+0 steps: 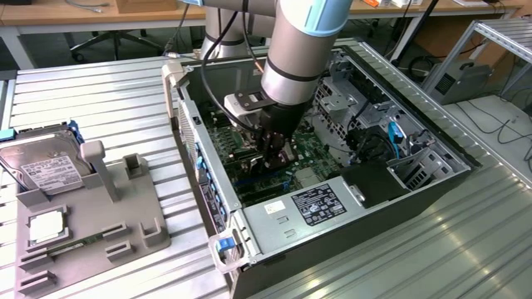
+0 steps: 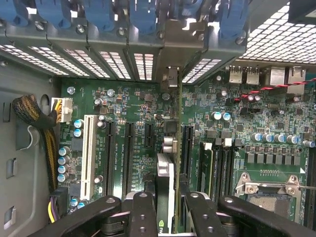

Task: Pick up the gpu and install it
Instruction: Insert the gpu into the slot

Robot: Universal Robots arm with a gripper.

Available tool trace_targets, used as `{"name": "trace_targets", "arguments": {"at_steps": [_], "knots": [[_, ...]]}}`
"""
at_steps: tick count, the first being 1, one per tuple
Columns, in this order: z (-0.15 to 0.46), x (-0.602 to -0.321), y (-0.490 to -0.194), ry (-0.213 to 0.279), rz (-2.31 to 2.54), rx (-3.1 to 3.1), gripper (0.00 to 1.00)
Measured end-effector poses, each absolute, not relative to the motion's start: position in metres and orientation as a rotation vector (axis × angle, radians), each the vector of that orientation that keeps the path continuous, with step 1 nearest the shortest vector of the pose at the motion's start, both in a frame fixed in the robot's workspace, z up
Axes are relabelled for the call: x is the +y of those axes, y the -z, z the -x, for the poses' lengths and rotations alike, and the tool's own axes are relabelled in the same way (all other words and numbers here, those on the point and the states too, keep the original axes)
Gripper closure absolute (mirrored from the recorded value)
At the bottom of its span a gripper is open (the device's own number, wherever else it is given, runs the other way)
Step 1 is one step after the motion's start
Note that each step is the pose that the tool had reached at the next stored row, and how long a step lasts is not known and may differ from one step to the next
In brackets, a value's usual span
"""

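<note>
My gripper [image 1: 270, 163] reaches down into the open computer case [image 1: 195, 143], low over the green motherboard [image 1: 312, 152]. In the wrist view the gpu [image 2: 165, 173] stands on edge between the two black fingers [image 2: 143, 212], and the gripper [image 2: 168, 202] is shut on it. The card's silvery end bracket [image 2: 170, 76] sits against the rear slot openings of the case. Its lower edge runs along a black expansion slot between the other slots. Whether it is seated in that slot I cannot tell.
A white slot [image 2: 90, 148] and black slots [image 2: 129, 148] lie beside the card, with a CPU socket [image 2: 269, 190] and cable bundle [image 2: 34, 113] nearby. Blue latches [image 2: 143, 19] line the case rear. Outside, a grey fixture [image 1: 124, 218] holds a hard drive [image 1: 46, 165].
</note>
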State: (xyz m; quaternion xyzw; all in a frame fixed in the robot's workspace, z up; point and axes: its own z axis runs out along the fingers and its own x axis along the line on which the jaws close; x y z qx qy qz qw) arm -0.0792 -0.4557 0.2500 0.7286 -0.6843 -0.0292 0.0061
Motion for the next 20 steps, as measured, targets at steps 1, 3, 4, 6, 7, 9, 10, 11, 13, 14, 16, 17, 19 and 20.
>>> {"name": "trace_targets", "arguments": {"at_steps": [1, 3, 4, 6, 7, 9, 10, 11, 13, 14, 16, 17, 19, 20], "knots": [[0.0792, -0.4557, -0.2499, 0.091, -2.280, -2.142, 0.73], [0.0798, -0.4557, -0.2499, 0.090, -2.280, -2.142, 0.73], [0.0802, -0.4557, -0.2499, 0.090, -2.281, -2.142, 0.73], [0.0805, -0.4557, -0.2498, 0.089, -2.281, -2.143, 0.73], [0.0805, -0.4557, -0.2498, 0.089, -2.281, -2.142, 0.73], [0.0805, -0.4557, -0.2498, 0.089, -2.281, -2.142, 0.73], [0.0805, -0.4557, -0.2498, 0.089, -2.281, -2.143, 0.73], [0.0805, -0.4557, -0.2497, 0.089, -2.281, -2.143, 0.73], [0.0812, -0.4557, -0.2496, 0.087, -2.282, -2.144, 0.73], [0.0820, -0.4557, -0.2495, 0.084, -2.283, -2.145, 0.73], [0.0827, -0.4557, -0.2494, 0.081, -2.285, -2.146, 0.73], [0.0827, -0.4557, -0.2493, 0.080, -2.285, -2.146, 0.73], [0.0821, -0.4557, -0.2492, 0.080, -2.285, -2.147, 0.73], [0.0816, -0.4557, -0.2491, 0.080, -2.285, -2.147, 0.73]]}}
